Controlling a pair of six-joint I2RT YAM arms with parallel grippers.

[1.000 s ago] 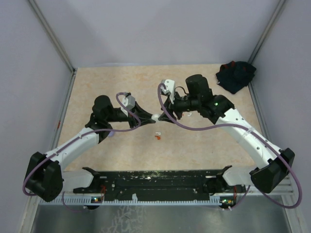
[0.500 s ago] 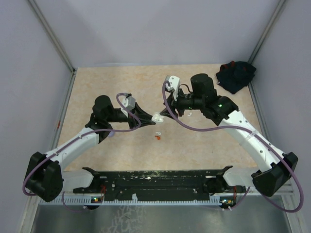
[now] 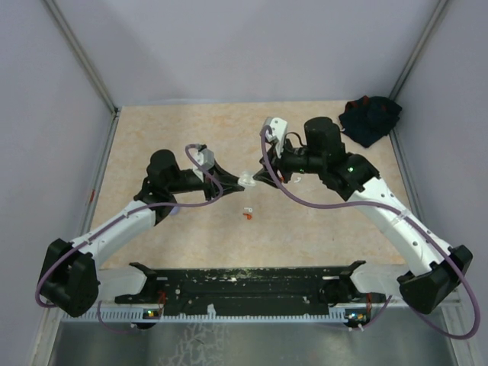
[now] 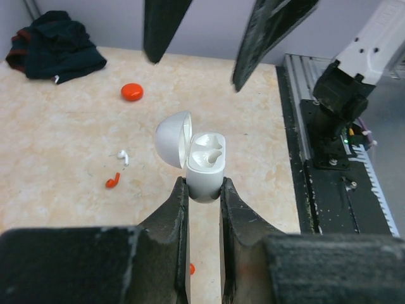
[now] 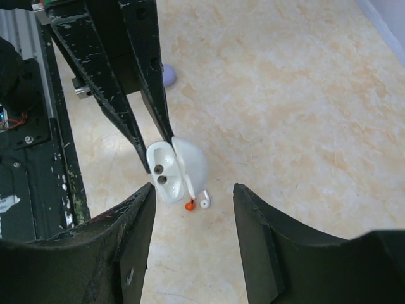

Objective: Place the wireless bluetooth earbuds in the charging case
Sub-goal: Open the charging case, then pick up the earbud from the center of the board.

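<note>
My left gripper (image 3: 242,182) is shut on the base of a white charging case (image 4: 204,167) and holds it above the table with its lid (image 4: 173,138) swung open and both sockets empty. The case also shows in the right wrist view (image 5: 169,168). My right gripper (image 3: 260,177) is open and empty, right beside the case, with its jaws about half open. A white earbud (image 4: 123,156) and a red earbud (image 4: 112,182) lie together on the table below the case; they also show in the top view (image 3: 246,213) and the right wrist view (image 5: 205,202).
An orange disc (image 4: 132,92) lies farther out on the table. A lavender disc (image 5: 168,75) lies near the left arm. A dark cloth (image 3: 370,118) is bunched at the back right corner. The black frame rail (image 3: 244,278) runs along the near edge.
My right gripper has drawn back slightly from the case toward the right and is still close to it. My left gripper has kept hold of the case, whose lid now stands open.
</note>
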